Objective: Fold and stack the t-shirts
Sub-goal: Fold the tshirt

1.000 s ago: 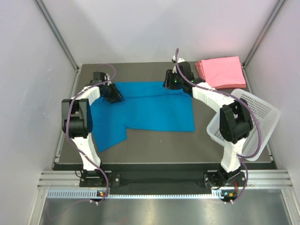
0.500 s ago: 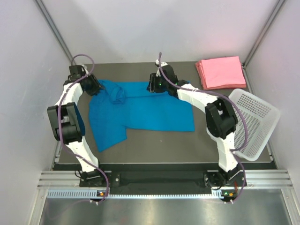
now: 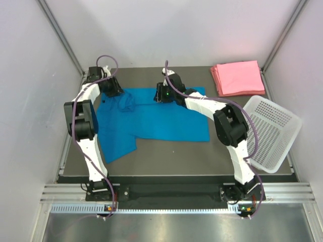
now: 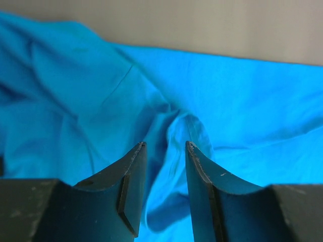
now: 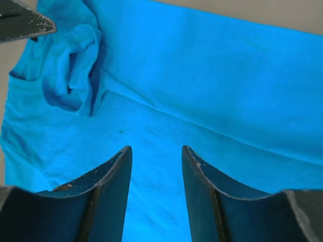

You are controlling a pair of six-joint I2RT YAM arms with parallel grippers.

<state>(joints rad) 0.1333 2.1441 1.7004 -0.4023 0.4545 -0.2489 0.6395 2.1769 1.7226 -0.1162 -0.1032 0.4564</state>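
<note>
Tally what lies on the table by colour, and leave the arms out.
Blue t-shirt: 1
Pink stack of folded t-shirts: 1 (the layers are too small to count)
White basket: 1
Total: 3

shirt (image 3: pixel 161 118) far-left corner: under the left gripper (image 3: pixel 113 88) in the top view.
shirt in wrist views: runs off the right and bottom edges; nearest cloth blurred.
basket (image 3: pixel 276 126) left wall: partly behind the right arm (image 3: pixel 229 126).
pink stack (image 3: pixel 237 76): perhaps several layers, too small to count.
</note>
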